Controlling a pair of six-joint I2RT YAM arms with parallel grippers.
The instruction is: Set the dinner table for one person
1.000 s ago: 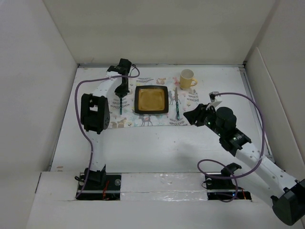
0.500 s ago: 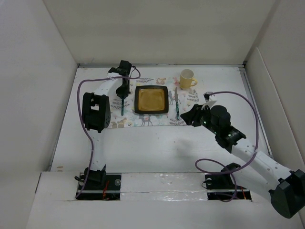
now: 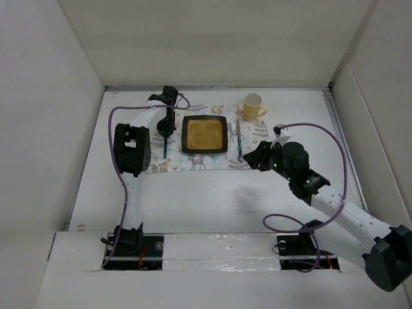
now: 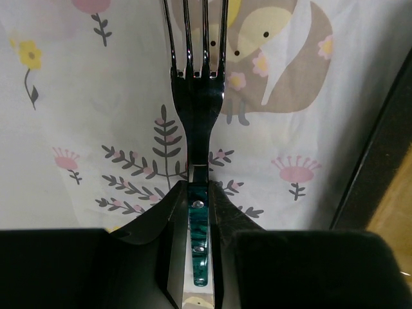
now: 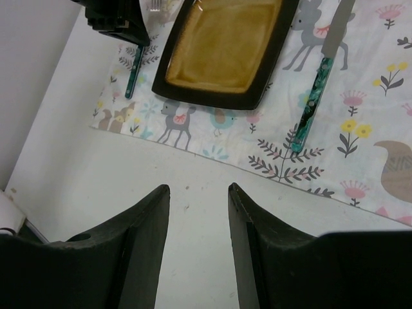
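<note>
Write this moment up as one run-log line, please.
left tool: shut on fork, left of plate | right tool: open, empty | placemat: plate, knife, mug laid

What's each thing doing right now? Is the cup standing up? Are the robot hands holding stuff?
fork: gripped by its handle, tines over the placemat.
left gripper: shut on the fork.
right gripper: open, empty, above the dinner table.
plate: empty, flat on placemat.
knife: lying flat, right of plate.
mug: upright.
placemat: spread flat.

Soft, even light leaves only faint shadows on the plain white tabletop (image 3: 212,193). Thin glints streak the shiny dark metal fork (image 4: 196,96), sharp in close-up.
</note>
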